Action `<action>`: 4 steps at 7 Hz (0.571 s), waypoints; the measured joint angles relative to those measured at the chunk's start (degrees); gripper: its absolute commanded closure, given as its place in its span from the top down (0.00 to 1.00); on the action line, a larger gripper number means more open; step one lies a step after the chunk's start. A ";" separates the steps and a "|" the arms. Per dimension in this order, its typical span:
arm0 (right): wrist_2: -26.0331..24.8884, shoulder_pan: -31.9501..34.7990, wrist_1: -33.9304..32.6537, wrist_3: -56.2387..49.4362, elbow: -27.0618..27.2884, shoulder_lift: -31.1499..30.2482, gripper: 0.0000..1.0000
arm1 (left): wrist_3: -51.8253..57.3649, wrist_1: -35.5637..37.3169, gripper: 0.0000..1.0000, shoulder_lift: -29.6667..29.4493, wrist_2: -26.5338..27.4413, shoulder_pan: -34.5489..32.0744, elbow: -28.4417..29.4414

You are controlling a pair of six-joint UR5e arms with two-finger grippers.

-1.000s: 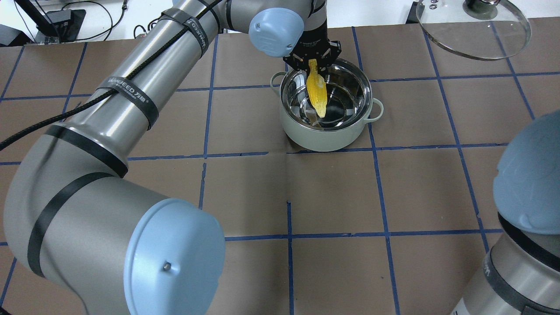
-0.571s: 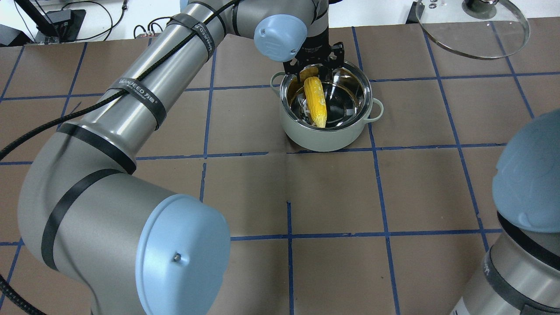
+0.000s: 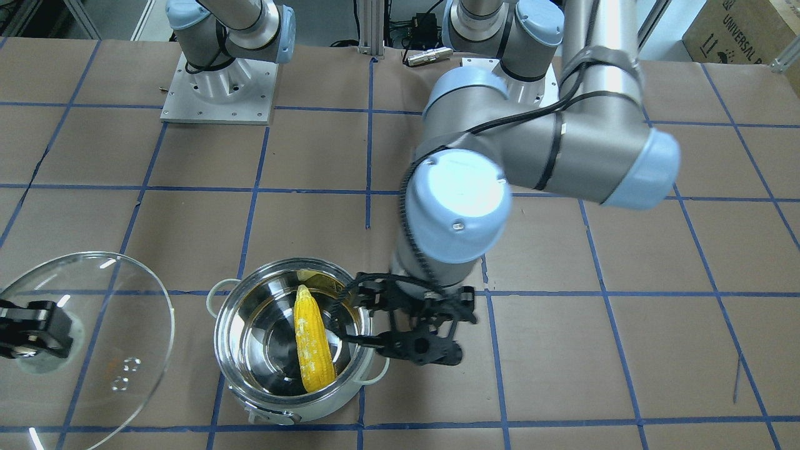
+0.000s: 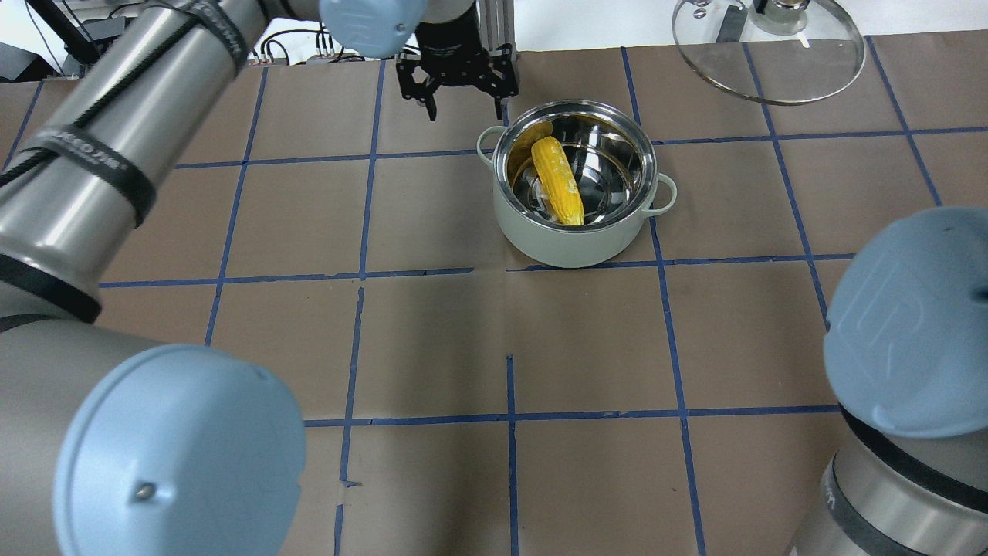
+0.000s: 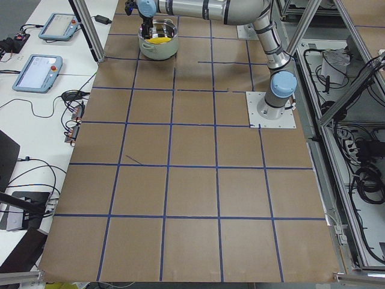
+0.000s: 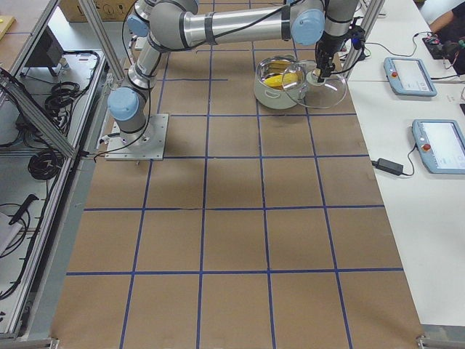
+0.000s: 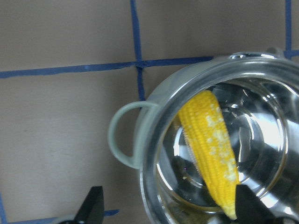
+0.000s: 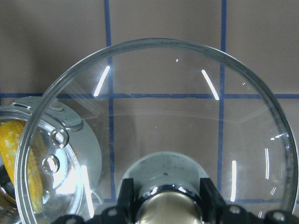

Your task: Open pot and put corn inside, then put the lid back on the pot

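The pot [image 4: 571, 239] stands open at the table's far middle, with the corn [image 4: 557, 181] lying inside it, pointed end toward the robot. My left gripper [image 4: 465, 108] is open and empty, just beyond the pot's left handle. In the left wrist view its fingertips [image 7: 95, 205] frame the handle and the corn [image 7: 210, 149]. My right gripper [image 3: 31, 331] is shut on the knob of the lid [image 3: 106, 312], holding the glass lid [image 4: 818, 62] in the air to the pot's right. The right wrist view shows the lid [image 8: 187, 116] partly over the pot [image 8: 88, 154].
The table is covered in brown paper [image 4: 509, 347] with a blue tape grid. The left arm's elbow and forearm [image 3: 550, 156] hang over the middle of the table. Tablets [image 6: 410, 76] lie on the white bench beyond the far edge.
My left gripper has opened and dropped the corn into the pot, then pulled away to the left of the pot. The lid in my right gripper has shifted left toward the pot.
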 measured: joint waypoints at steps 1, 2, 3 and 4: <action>-0.19 3.23 -0.98 3.07 0.29 0.57 0.12 | 5.16 -1.25 1.00 6.50 0.40 3.98 -6.93; -0.57 6.24 -1.72 5.41 0.55 1.34 0.12 | 8.47 -1.72 1.00 14.41 0.66 7.75 -14.73; -0.85 8.72 -3.09 8.08 1.16 1.79 0.12 | 9.90 -2.49 1.00 22.00 1.59 10.49 -20.74; -0.98 10.67 -5.47 10.42 2.45 1.97 0.10 | 10.16 -4.74 1.00 28.55 3.82 11.92 -24.58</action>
